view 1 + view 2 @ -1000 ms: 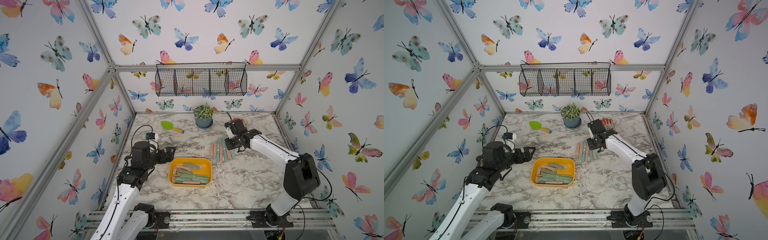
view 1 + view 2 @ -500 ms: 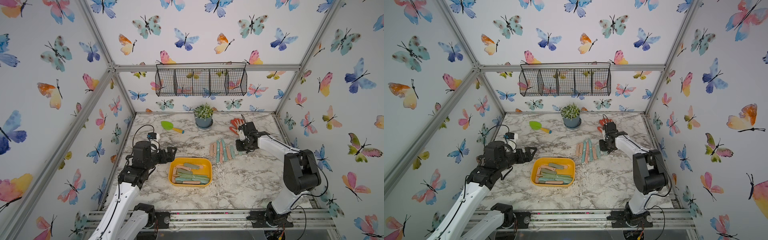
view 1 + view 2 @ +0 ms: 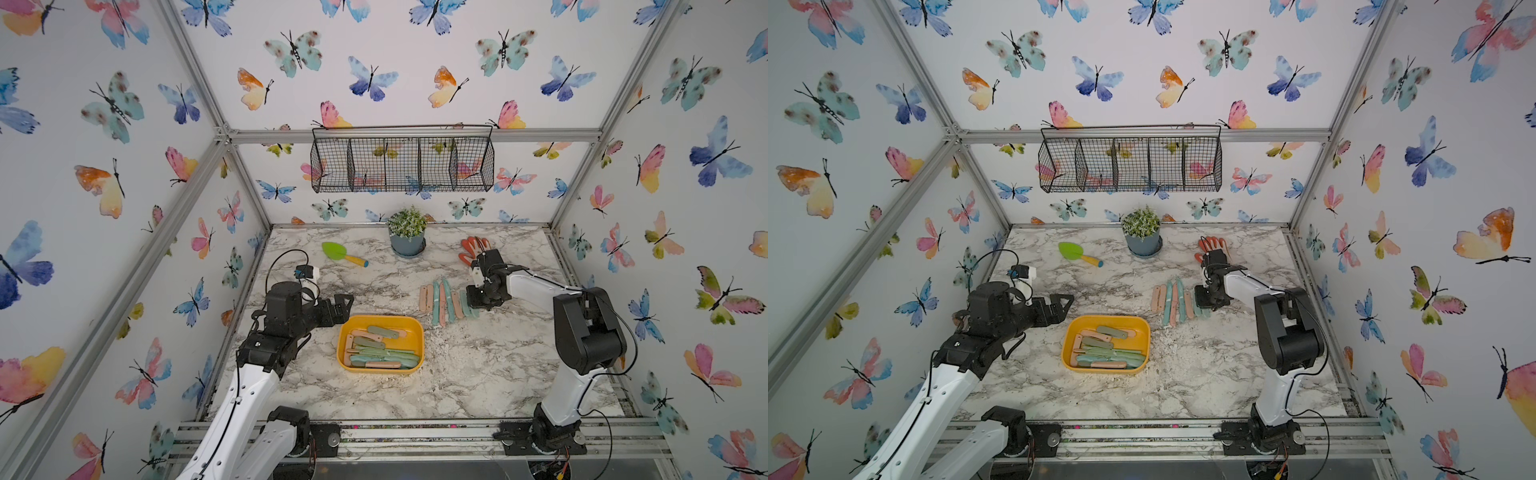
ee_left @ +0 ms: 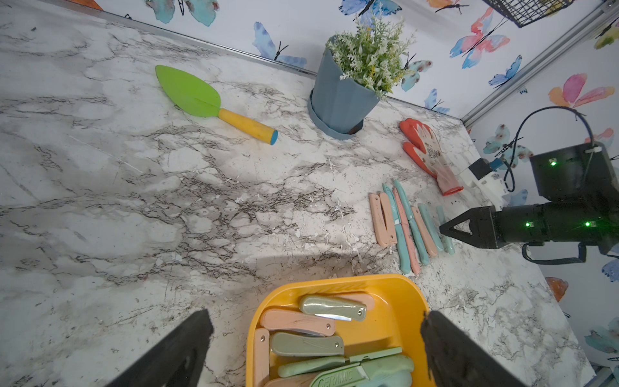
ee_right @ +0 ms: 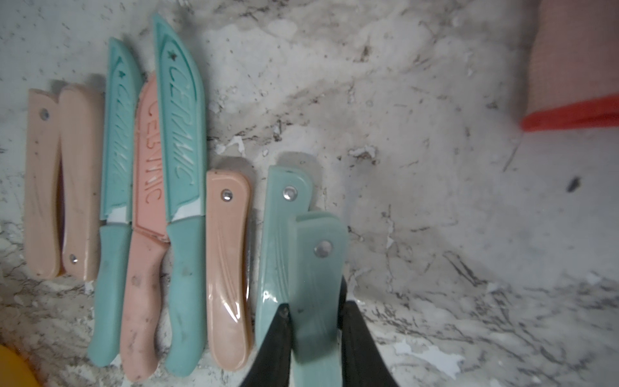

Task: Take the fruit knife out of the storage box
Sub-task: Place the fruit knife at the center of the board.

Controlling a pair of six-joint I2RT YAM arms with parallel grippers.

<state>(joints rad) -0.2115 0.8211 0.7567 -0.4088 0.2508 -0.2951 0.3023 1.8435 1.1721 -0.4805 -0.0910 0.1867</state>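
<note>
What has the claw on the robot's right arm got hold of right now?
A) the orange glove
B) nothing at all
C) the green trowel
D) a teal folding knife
D: in the right wrist view the right gripper is clamped on a teal folding knife, at the end of the row of knives.
</note>
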